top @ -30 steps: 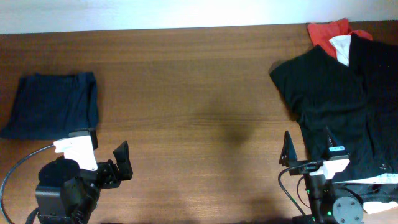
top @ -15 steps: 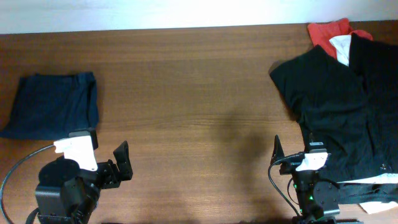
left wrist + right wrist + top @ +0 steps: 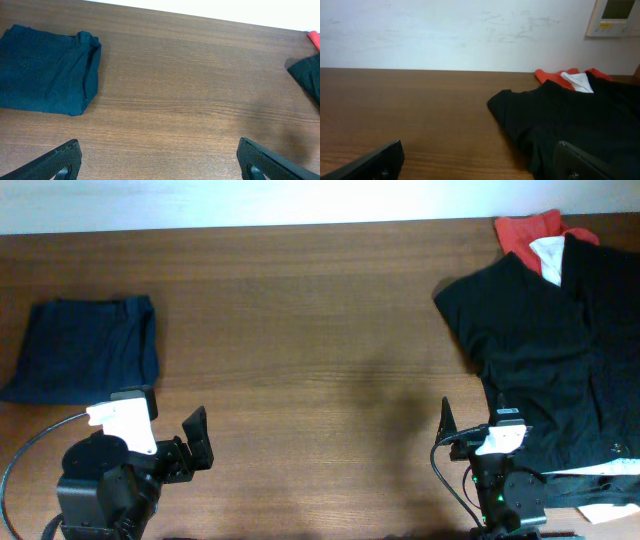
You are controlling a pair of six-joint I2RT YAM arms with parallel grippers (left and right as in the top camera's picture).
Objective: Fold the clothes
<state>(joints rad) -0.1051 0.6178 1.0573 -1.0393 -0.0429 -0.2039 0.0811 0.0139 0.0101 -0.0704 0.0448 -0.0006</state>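
I see the black garment spread in a loose heap on the counter, with a red piece and a white piece showing at its far edge. The folded navy shorts lie well apart from the black garment, across the bare wood to its left. My right end effector hangs at the heap's near left edge, fingers spread wide and holding nothing. My left end effector is far left of the heap, fingers likewise apart and empty.

The black garment runs out of view at the right edge of the surface. It hides most of the red garment.
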